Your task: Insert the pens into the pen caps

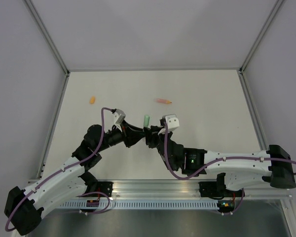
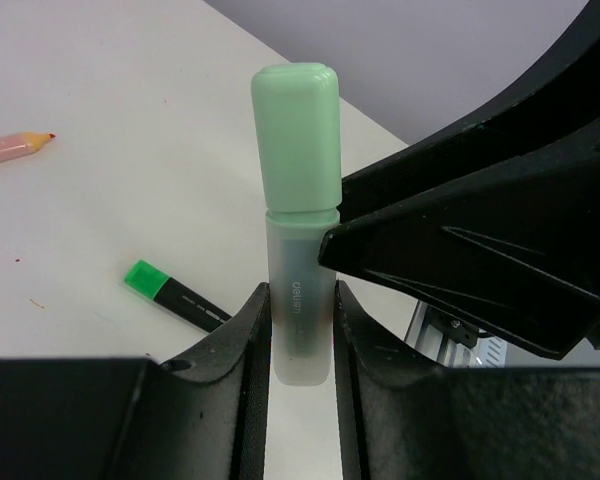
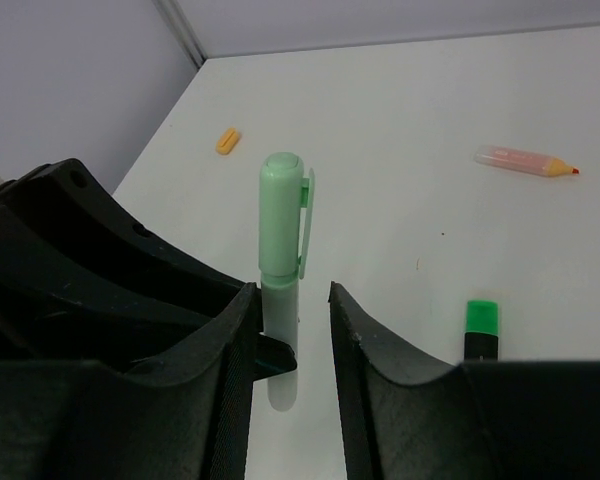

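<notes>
We see the left pincer [image 2: 300, 320] clamped on the clear barrel of the mint pen [image 2: 298, 265], near the middle of the worktop [image 2: 130, 90], mint cap [image 2: 296, 135] on; the right pincer [image 3: 292, 300] straddles that barrel, fingers apart; beyond lies the black-and-green pen [image 2: 175, 295]; farther, the salmon pen [image 3: 525, 160] right, the orange cap [image 3: 227, 140] left.

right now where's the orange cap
In the top view the orange cap lies alone on the far left part of the table, near its left edge and well left of the salmon pen.
</notes>
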